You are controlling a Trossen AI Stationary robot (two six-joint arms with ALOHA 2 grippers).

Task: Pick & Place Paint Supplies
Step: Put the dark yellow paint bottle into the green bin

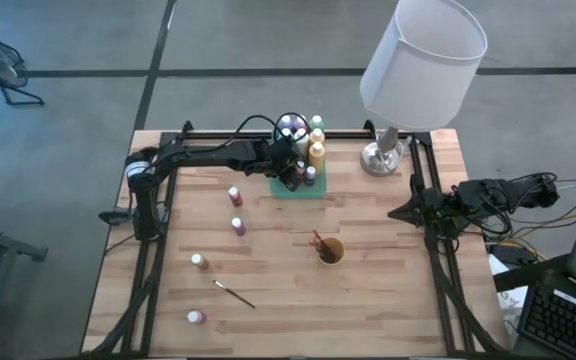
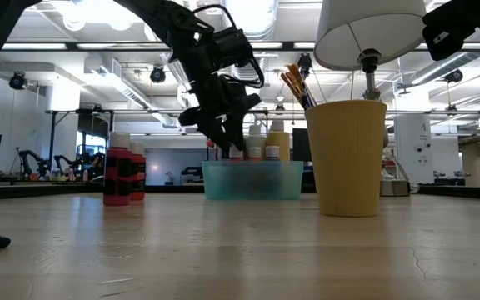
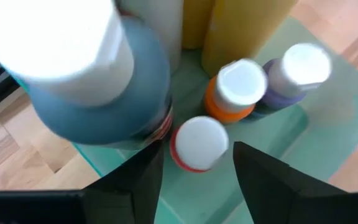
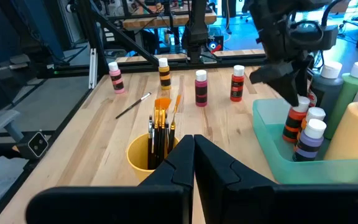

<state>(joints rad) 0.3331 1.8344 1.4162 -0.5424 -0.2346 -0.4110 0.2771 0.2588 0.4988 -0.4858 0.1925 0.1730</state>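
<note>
my left claw [image 3: 194,165] is spread over the translucent green rectangular tray [image 1: 299,189], upper centre of the high view. small red paint bottle with a white cap [image 3: 196,144] stands in the tray between my fingers, untouched. my right claw [image 4: 194,146] is pressed together, parked right of frame.

The left arm reaches along the bench's far edge, wrist bent down, its left gripper [image 3: 194,168] pointing downward with fingers [image 3: 263,180] spread apart. The right arm rests folded at the bench's right edge, its right gripper [image 4: 193,149] closed, fingers pressed together.
</note>
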